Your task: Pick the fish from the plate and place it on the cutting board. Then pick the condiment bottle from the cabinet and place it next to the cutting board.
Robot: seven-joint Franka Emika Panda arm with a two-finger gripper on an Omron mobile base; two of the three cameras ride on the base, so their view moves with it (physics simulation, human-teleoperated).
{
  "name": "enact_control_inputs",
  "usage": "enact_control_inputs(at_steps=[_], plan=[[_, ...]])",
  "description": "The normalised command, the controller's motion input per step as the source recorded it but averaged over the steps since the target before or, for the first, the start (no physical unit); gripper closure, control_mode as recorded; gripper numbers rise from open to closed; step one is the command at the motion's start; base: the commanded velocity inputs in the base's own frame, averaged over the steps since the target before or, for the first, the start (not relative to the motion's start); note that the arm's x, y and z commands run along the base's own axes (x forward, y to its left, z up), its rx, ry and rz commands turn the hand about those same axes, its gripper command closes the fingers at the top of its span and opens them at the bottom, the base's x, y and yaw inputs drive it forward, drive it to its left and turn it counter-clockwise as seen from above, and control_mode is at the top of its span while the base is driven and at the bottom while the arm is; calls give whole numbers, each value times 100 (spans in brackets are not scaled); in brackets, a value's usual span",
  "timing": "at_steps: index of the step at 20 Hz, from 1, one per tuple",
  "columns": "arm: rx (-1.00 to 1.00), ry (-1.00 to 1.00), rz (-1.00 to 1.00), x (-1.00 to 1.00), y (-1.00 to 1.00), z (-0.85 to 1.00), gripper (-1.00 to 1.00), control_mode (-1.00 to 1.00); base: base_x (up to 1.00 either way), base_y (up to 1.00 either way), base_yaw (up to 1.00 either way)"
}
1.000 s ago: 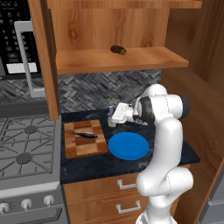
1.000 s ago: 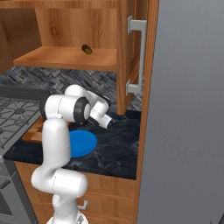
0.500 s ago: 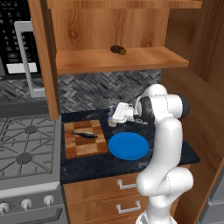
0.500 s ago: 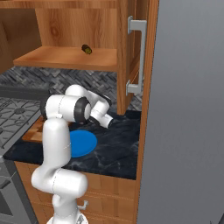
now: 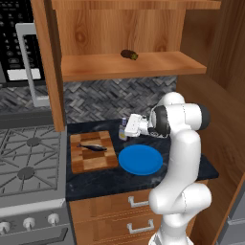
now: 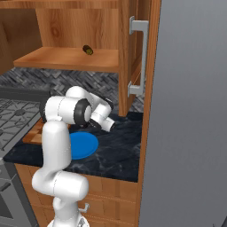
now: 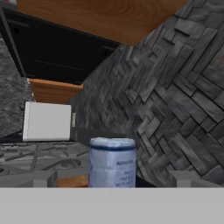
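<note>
**Let go clean, back out straight**

The condiment bottle (image 7: 112, 162) stands upright on the counter (image 5: 119, 181), just beside the far right corner of the cutting board (image 5: 93, 159). Whether it touches the board's edge I cannot tell. In my hand view its pale label sits square between my two tips. My claw (image 7: 116, 178) is spread wide, with a clear gap on either side of the bottle, so I am gripping nothing.

The fish (image 5: 92, 147) lies across the board, and the blue plate (image 5: 140, 160) next to it is bare. As I read it, both placements are done and what remains is getting away without spoiling them.

My plan is to keep the tips wide and draw the hand back along its own axis, away from the tiled wall (image 5: 95, 100), until the tips are past the bottle. Only then would I lift or turn. A sideways swing now could clip the narrow bottle and tip it onto the board or the fish.

The stubby dark thing (image 5: 128, 54) on the cabinet (image 5: 158, 64) shelf is not mine to fetch.
</note>
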Motion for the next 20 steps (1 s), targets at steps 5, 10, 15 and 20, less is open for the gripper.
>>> enact_control_inputs(at_steps=[5,10,15,20], plan=[[0,0,0,-19,0,0,-100,-100,0,0,0],[1,0,0,-16,0,0,-100,-100,0,0,0],[2,0,0,-5,-7,0,-100,-100,0,0,0],[0,0,0,0,-19,3,-100,-100,0,0,0]])
